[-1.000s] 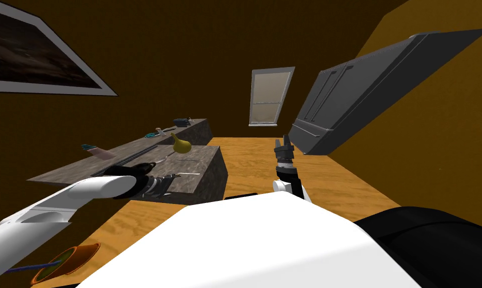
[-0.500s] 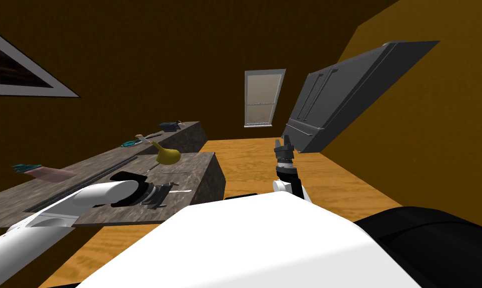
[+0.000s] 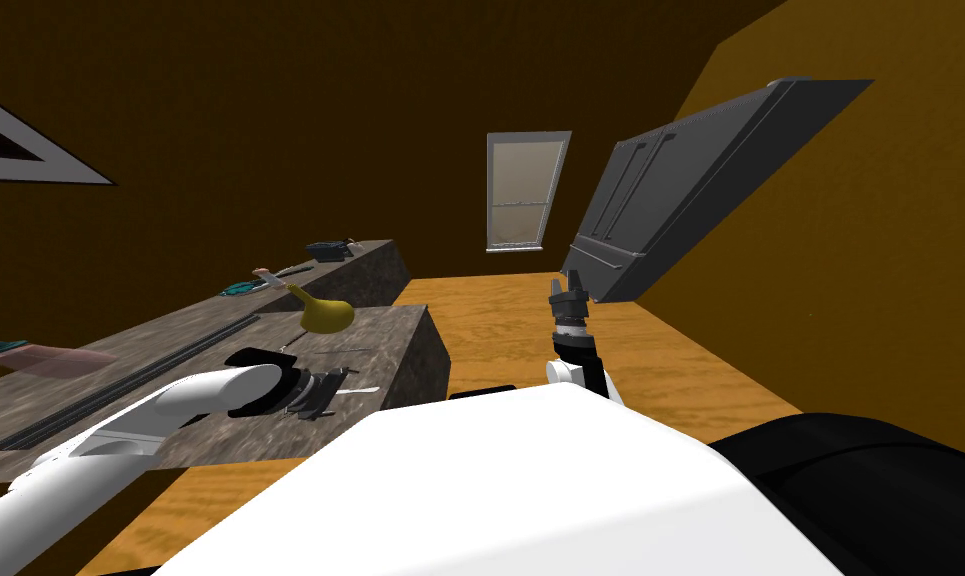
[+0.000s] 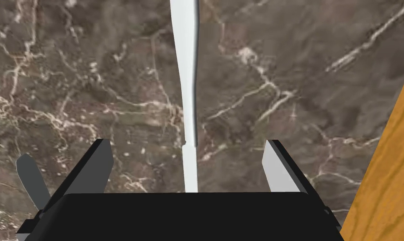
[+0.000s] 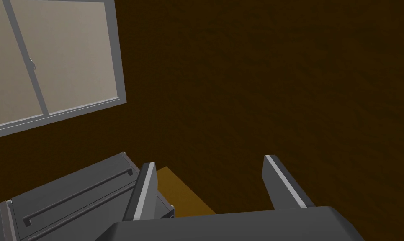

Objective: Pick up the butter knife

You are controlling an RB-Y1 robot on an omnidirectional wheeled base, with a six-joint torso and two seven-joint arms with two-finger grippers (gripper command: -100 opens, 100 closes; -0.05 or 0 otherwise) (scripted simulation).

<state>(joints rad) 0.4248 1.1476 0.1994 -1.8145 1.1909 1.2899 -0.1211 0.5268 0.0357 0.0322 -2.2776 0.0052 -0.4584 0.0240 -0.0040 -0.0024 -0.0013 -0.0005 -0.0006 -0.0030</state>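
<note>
The left wrist view shows the white butter knife (image 4: 187, 75) lying flat on the dark marble counter (image 4: 92, 83), between the left gripper's (image 4: 187, 144) spread fingers and touching neither. The head view adds a yellow gourd (image 3: 325, 315) farther along the counter, well apart from the knife. The counter's edge and the wood floor (image 4: 389, 167) run near the knife on one side; the right gripper (image 3: 570, 290), fingers apart, stands well away.

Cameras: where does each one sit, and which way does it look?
Head view: on my head, looking down and forward over the counter; shows left pincer, right pincer.
Left wrist view: on the left hand, looking down at the knife between its open fingers.
Right wrist view: on the right hand, facing the brown wall; fingers open.
Head and left wrist share counter and knife.
</note>
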